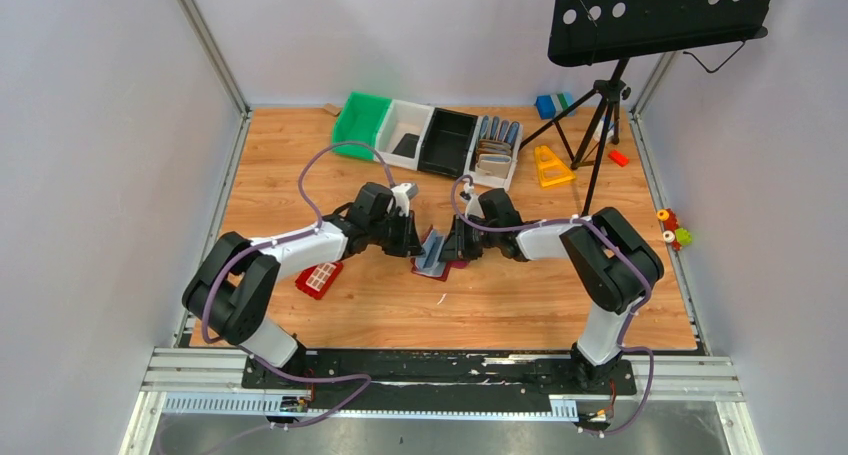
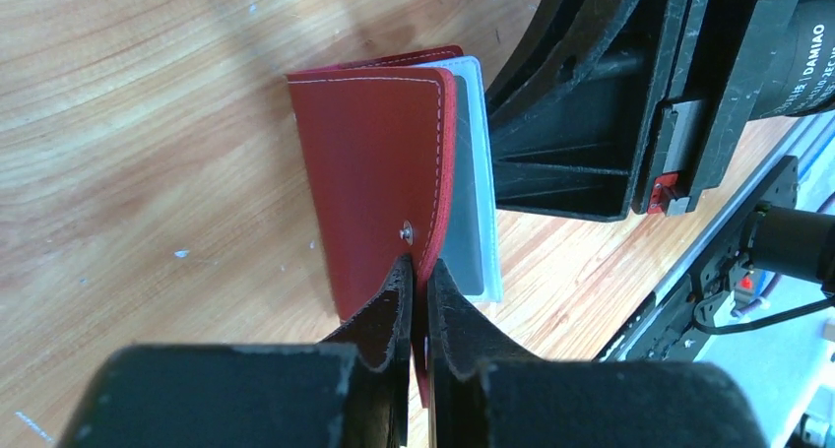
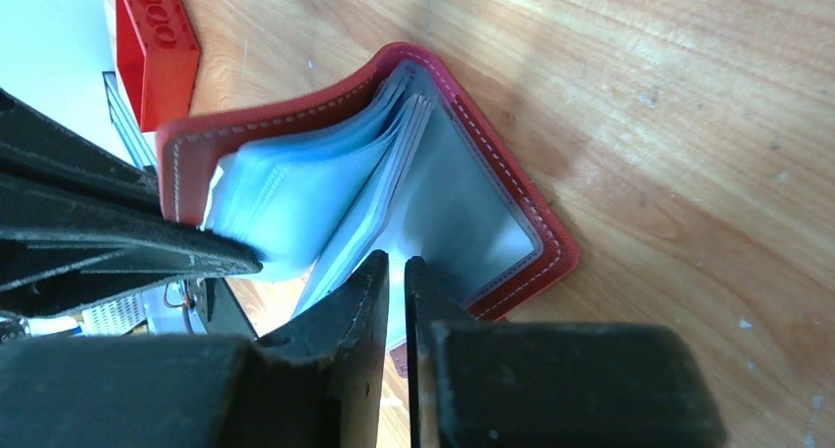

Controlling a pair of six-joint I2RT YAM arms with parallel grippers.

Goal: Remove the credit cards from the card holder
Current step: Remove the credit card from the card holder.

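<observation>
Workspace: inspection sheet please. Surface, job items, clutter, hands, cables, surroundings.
Surface: wood tabletop, minor specks.
Job's things: card holder open between the hands; clear sleeves fanned; loose credit cards: nothing seen.
Clutter: red grid piece, row of bins, yellow piece.
Hands: left hand pinching holder cover; right hand nearly closed at sleeves, grip unclear.
Cables: purple cables looped above both arms.
Surroundings: music stand at rear right.
</observation>
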